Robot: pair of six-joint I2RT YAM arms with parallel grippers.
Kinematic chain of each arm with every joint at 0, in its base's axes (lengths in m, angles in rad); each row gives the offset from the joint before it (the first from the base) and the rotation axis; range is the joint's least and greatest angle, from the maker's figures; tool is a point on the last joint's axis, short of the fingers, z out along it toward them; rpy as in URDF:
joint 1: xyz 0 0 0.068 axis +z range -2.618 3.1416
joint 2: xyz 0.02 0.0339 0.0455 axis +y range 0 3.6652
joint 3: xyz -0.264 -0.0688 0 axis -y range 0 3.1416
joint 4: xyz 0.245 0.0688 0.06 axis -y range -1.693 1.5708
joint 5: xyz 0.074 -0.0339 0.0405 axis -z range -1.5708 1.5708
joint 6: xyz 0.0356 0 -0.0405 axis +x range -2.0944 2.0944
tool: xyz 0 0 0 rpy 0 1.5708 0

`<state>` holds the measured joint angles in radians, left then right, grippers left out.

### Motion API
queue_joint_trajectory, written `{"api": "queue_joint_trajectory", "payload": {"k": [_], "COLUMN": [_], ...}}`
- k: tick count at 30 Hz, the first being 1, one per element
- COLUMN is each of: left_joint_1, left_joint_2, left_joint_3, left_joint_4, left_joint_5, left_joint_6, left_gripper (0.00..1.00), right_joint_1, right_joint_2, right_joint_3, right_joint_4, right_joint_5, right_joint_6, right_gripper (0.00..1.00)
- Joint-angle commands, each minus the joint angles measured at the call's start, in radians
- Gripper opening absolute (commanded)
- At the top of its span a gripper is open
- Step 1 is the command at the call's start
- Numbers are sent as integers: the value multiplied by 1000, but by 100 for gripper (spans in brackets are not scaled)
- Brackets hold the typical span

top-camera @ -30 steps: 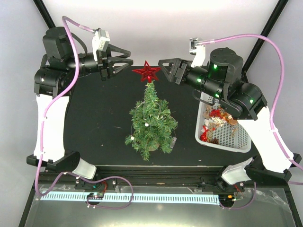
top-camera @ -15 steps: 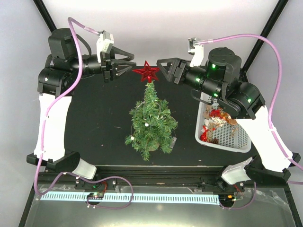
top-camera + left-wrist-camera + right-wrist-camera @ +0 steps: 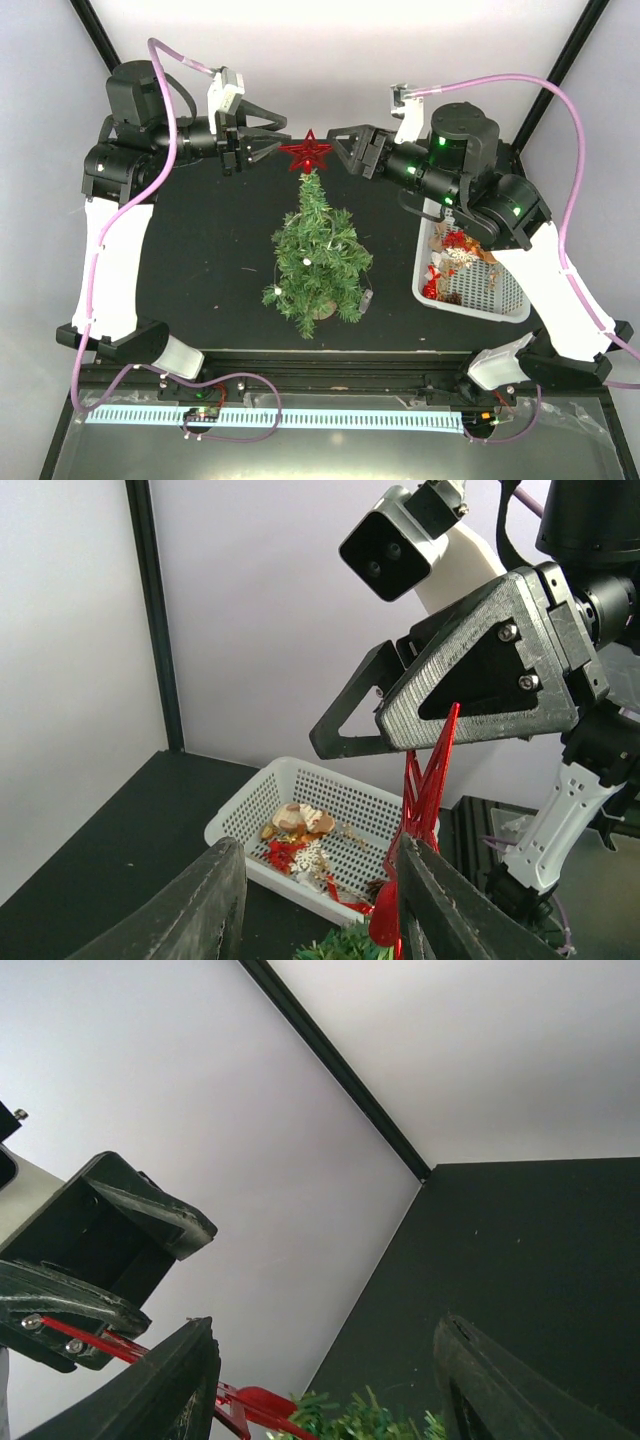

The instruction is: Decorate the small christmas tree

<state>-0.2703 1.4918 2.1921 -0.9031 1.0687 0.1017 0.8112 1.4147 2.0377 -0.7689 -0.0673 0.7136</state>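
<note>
The small christmas tree [image 3: 318,258] stands mid-table with a red star [image 3: 306,153] on its tip. My left gripper [image 3: 284,140] hangs just left of the star and my right gripper [image 3: 335,148] just right of it, facing each other. In the left wrist view the left gripper [image 3: 320,880] is open; the star [image 3: 425,790], seen edge-on, runs along the inner face of one finger [image 3: 430,900]. The right gripper [image 3: 325,1360] is open in its wrist view, with the star [image 3: 245,1405] and tree top [image 3: 360,1425] low between its fingers.
A white basket [image 3: 505,290] holding several ornaments sits at the right of the table, under the right arm. It also shows in the left wrist view as the basket [image 3: 345,780] beyond the star. Black frame posts and the white back wall stand behind.
Both grippers have closed in on the star from either side. The star and tree tip have shifted slightly left.
</note>
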Motion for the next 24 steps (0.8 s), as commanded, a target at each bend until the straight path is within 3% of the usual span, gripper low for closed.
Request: {"api": "queue_joint_trajectory", "payload": {"k": [1, 24], "left_joint_1": [-7, -6], "left_joint_2": [-9, -12], "left_joint_3": [9, 11], "left_joint_4": [13, -19], "left_joint_5": [-7, -76], "left_joint_6": [10, 45], "left_gripper": [43, 51], "right_joint_1": [1, 1], "right_joint_2": [-4, -38], "right_joint_3": [-16, 32], "right_joint_4": [17, -15], "right_joint_5": [-12, 43], "right_joint_6": [2, -29], "right_gripper": [60, 61]}}
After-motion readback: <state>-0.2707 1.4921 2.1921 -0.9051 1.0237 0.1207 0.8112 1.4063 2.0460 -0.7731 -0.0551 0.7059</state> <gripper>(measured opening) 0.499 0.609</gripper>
